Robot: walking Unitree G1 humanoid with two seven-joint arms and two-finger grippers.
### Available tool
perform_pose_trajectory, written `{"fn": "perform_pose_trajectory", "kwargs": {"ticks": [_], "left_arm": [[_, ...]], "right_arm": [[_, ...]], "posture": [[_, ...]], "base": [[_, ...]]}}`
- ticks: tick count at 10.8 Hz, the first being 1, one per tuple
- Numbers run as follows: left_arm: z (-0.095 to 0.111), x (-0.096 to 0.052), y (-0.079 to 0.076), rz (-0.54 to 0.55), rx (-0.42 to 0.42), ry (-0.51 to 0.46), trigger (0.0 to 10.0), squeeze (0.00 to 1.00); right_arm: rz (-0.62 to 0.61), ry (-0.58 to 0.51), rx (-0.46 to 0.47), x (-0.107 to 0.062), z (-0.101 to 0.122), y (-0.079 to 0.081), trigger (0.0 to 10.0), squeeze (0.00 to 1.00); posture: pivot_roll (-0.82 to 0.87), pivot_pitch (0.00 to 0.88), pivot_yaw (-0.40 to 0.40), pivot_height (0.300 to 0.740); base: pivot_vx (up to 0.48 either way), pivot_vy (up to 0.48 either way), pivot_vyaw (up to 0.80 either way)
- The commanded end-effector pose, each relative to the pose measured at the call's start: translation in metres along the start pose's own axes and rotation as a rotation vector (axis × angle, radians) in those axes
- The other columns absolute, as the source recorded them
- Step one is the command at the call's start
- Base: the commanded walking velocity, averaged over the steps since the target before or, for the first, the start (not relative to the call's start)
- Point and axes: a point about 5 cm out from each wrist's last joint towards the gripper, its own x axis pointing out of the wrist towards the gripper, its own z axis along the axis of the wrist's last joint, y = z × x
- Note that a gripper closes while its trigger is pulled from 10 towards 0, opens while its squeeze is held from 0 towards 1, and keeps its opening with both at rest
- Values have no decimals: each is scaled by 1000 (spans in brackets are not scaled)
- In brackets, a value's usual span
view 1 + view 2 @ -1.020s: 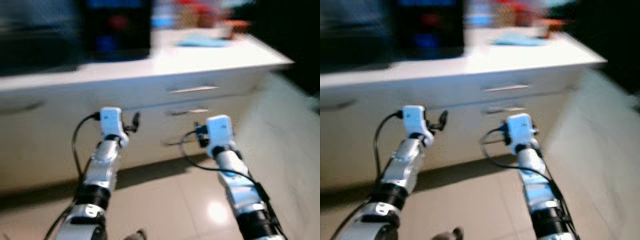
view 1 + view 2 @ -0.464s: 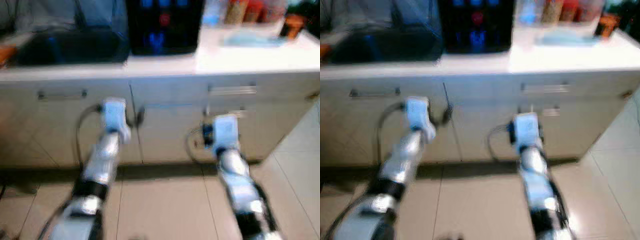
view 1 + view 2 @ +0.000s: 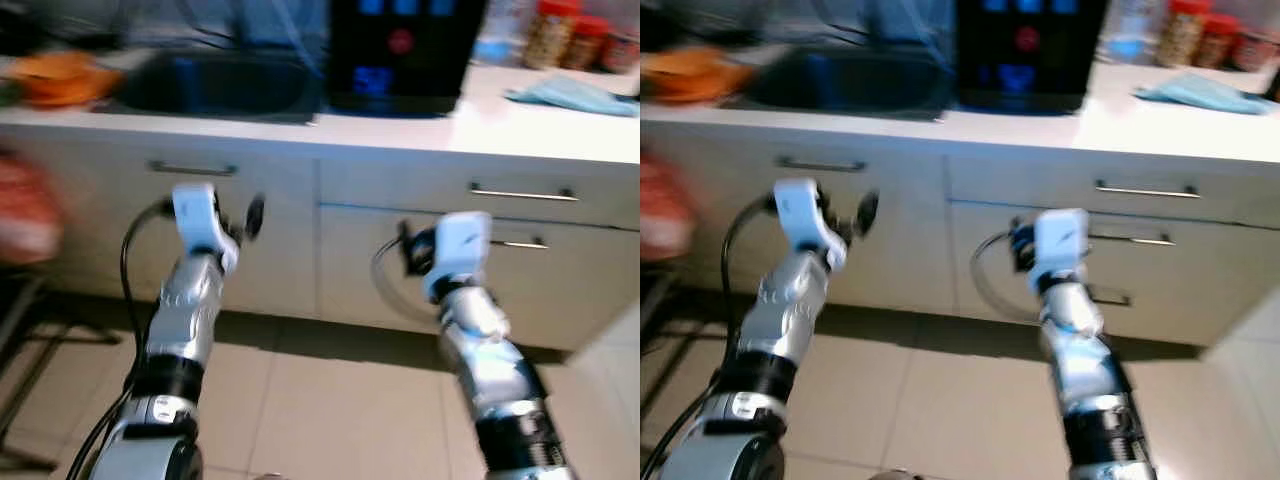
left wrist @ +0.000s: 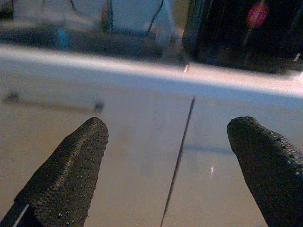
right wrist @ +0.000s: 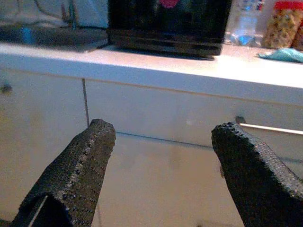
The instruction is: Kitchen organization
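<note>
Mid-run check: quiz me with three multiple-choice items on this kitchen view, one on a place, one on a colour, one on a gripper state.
1. The black appliance stands:
A. on the floor
B. on the countertop, beside the sink
C. inside a drawer

2. The cloth on the countertop is:
A. light blue
B. red
C. black

3. The left gripper and right gripper are:
A. shut on a handle
B. holding jars
C. open and empty

Answers:
1 B, it sits on the white top next to the basin.
2 A, it looks pale blue.
3 C, the fingers stand apart with nothing between.
</note>
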Motion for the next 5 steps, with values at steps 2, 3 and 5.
{"fn": "perform_pose_trajectory", "kwargs": {"ticks": [2,3,5], "left_arm": [[21,11,-10,-47,-33,-39,10000,0],[25,13,-10,-50,-33,-40,10000,0],[27,15,-7,-44,-36,-24,10000,0]], "right_arm": [[-35,-38,-10,2,13,-3,10000,0],[-29,-45,29,2,15,-1,10000,0],[-42,-62,122,-2,19,3,10000,0]], "posture": [[11,0,53,740],[9,0,55,740],[7,0,61,740]], "base": [[0,302,0],[0,296,0],[0,347,0]]}}
